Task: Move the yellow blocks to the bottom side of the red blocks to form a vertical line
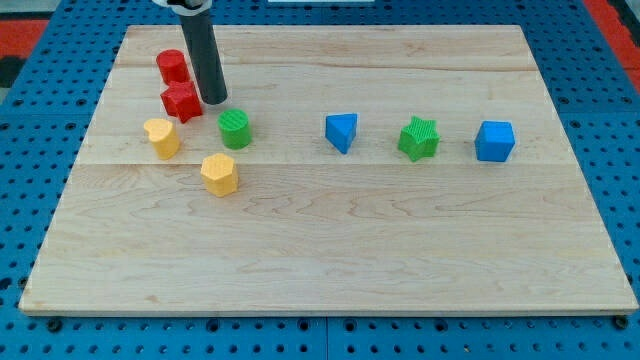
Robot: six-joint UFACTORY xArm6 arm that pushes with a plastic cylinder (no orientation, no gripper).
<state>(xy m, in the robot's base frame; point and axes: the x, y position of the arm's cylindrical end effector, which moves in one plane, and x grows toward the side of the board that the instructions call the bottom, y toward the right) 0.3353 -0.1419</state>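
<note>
Nearest the camera runs the front edge of the wooden board (330,290), the largest thing in view, lying on a blue pegboard table (620,120).

My rod comes down at the far left, and my tip (213,101) rests just right of the red star block (181,101), with the red cylinder (172,66) just beyond it. The rod has no jaws and holds nothing.

The yellow heart block (162,137) lies near-left of my tip, just below the red star. The yellow hexagon block (218,173) sits nearer still, almost straight below my tip.

The green cylinder (235,129) stands close by on the right. I judge a careless sweep could knock it, or shove the red star out of line.
</note>
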